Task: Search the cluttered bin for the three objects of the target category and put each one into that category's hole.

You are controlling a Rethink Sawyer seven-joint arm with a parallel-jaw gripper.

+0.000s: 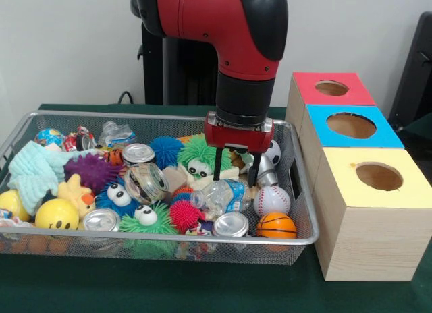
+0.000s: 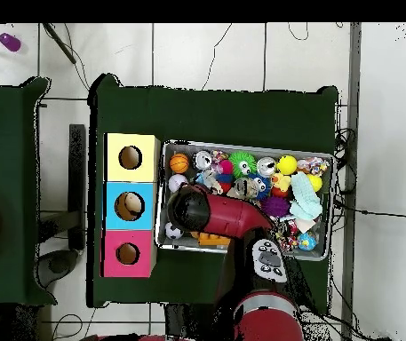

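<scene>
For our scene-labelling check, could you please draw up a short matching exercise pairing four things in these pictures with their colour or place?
Things:
1. Basketball
2. Middle box's top
3. Smiley ball
4. Gripper

Descriptions:
A. bright blue
B. above a clear bottle with a blue label
C. orange, at the bin's front corner nearest the boxes
D. yellow, near the bin's opposite end

Pairs: 1-C, 2-A, 3-D, 4-B

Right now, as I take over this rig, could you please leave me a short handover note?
Gripper: open, fingers down in the bin, straddling the space just above the blue-label bottle; nothing held.
A second clear bottle lies left of it, a third near the far rim.
Blue-topped box's hole: no bottle visible in it.
Done: nothing that shows.
Left: grasp and drop all three bottles.
</scene>
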